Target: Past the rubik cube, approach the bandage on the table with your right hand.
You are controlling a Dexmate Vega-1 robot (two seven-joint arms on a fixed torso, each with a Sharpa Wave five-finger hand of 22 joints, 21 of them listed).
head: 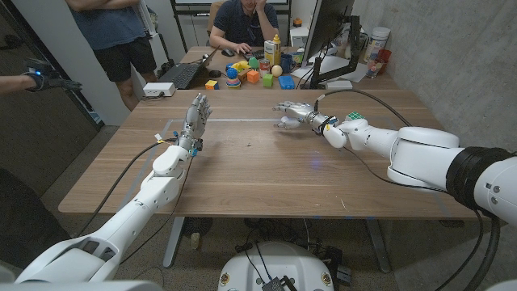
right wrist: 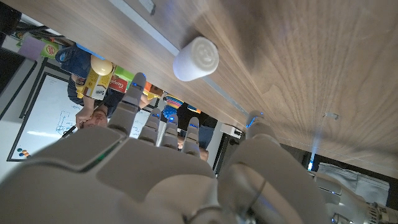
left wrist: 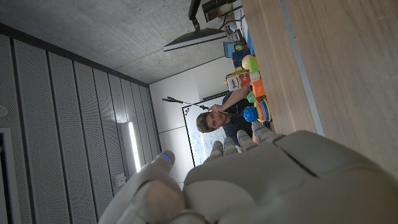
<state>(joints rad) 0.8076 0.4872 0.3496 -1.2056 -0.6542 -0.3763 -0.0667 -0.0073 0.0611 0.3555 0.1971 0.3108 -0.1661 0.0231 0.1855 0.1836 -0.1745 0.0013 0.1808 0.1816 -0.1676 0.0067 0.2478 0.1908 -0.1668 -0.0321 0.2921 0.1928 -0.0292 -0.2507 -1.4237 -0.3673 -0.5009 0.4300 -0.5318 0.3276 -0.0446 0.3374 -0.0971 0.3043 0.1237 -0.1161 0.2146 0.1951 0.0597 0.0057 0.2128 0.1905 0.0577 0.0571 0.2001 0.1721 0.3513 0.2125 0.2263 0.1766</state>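
Between the right hand (right wrist: 168,168) thumb and fingers (right wrist: 134,99) lies the bandage (right wrist: 195,58).

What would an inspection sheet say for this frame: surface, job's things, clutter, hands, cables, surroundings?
Surface: wooden table, pale tape line across it.
Job's things: white bandage on the table between the right hand's thumb and fingers, untouched; rubik cube beside the right forearm, partly hidden.
Clutter: toys, yellow bottle and laptop at the far end.
Hands: left hand upright, empty; right hand fingers spread, empty.
Cables: black cable along the left arm.
Surroundings: two people behind the table; monitor.
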